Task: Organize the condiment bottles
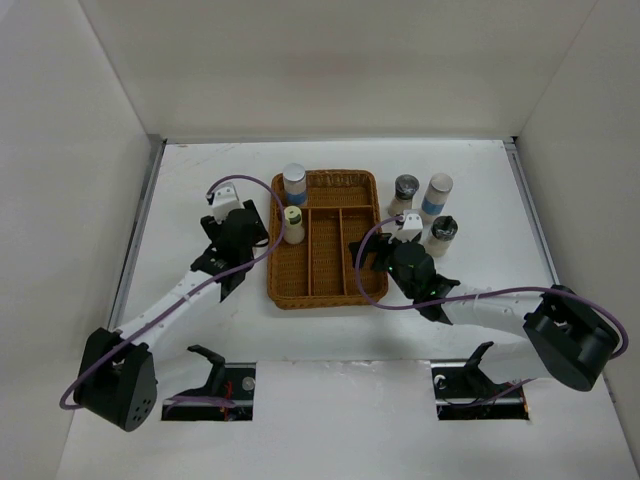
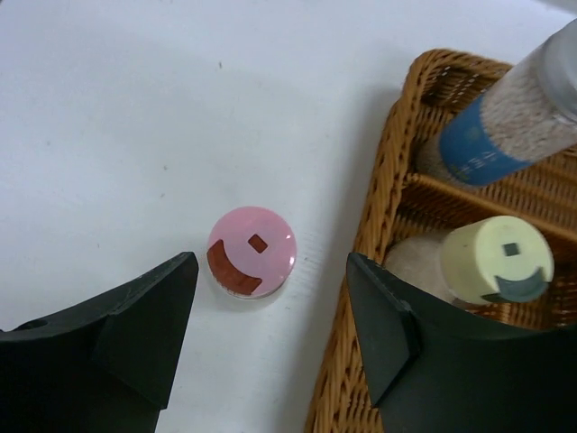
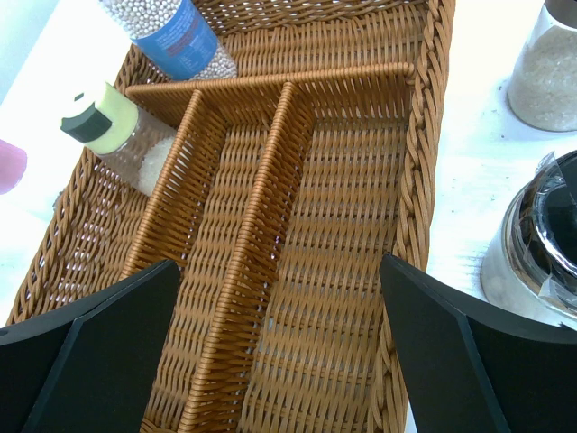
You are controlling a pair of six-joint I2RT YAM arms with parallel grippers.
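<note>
Left gripper (image 2: 270, 271): released, jaws part open, hanging over the pink-capped jar (image 2: 251, 251), one finger either side, neither touching it. The jar stands on the white table (image 2: 108, 108) just outside the wicker tray (image 1: 325, 299), at the tray's 9 o'clock. It is hidden under the arm in the top view.

Two jars are in the tray. The yellow-capped jar (image 1: 293, 222) is at the far end of the left long lane. The grey-capped blue-label jar (image 1: 294, 183) is in the cross compartment, at the 11 o'clock corner.

Right gripper (image 3: 278, 266): released, jaws wide, holding nothing, above the tray's right lane and right rim, about midway front to back.

Three jars stand on the table at the tray's 2 to 3 o'clock: far black-capped jar (image 1: 406, 190), pale-capped blue-label jar (image 1: 437, 195) and near black-capped jar (image 1: 441, 232). They sit close together, and whether they touch cannot be told.
</note>
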